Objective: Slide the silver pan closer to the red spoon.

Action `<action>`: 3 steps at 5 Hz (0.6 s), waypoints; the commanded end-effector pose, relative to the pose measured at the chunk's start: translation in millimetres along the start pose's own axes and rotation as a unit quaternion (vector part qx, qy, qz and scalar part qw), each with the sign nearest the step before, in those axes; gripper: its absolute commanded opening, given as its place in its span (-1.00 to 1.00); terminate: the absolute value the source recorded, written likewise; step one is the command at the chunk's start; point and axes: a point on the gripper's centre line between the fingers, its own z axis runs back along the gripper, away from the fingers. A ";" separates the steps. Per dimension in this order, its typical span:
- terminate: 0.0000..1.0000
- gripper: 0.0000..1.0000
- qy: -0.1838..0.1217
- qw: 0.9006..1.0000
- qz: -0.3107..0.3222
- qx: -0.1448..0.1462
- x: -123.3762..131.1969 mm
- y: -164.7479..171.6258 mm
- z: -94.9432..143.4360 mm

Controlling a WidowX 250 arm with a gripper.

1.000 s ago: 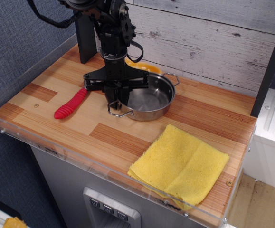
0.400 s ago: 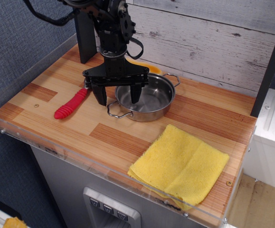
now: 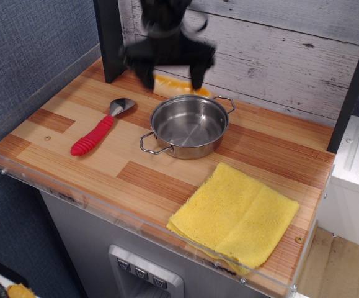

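Observation:
The silver pan (image 3: 188,126) sits upright on the wooden counter, its two wire loop handles at front left and back right. The red spoon (image 3: 100,129) lies just to its left, metal bowl toward the back, red ribbed handle toward the front left. A narrow strip of wood separates spoon bowl and pan rim. My gripper (image 3: 170,79) is blurred by motion, high above the pan's back edge. Its two fingers are spread wide apart and hold nothing.
A yellowish bread-roll-shaped object (image 3: 178,87) lies behind the pan, partly hidden by the gripper. A folded yellow cloth (image 3: 236,215) lies at the front right. A clear acrylic rim (image 3: 105,205) borders the counter. A dark post (image 3: 110,37) stands at the back left.
The gripper opened from around the pan's left rim, then rose and moved back, away from the pan. The spoon's bowl is now uncovered. The pan stays where it was.

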 end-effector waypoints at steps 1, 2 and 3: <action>-1.00 1.00 -0.067 0.998 -0.010 0.000 -12.2 -26.6 38.1; -1.00 1.00 -0.060 0.998 -0.005 0.005 -15.2 -22.0 37.2; -1.00 1.00 -0.057 0.998 -0.007 0.003 -17.3 -17.1 37.0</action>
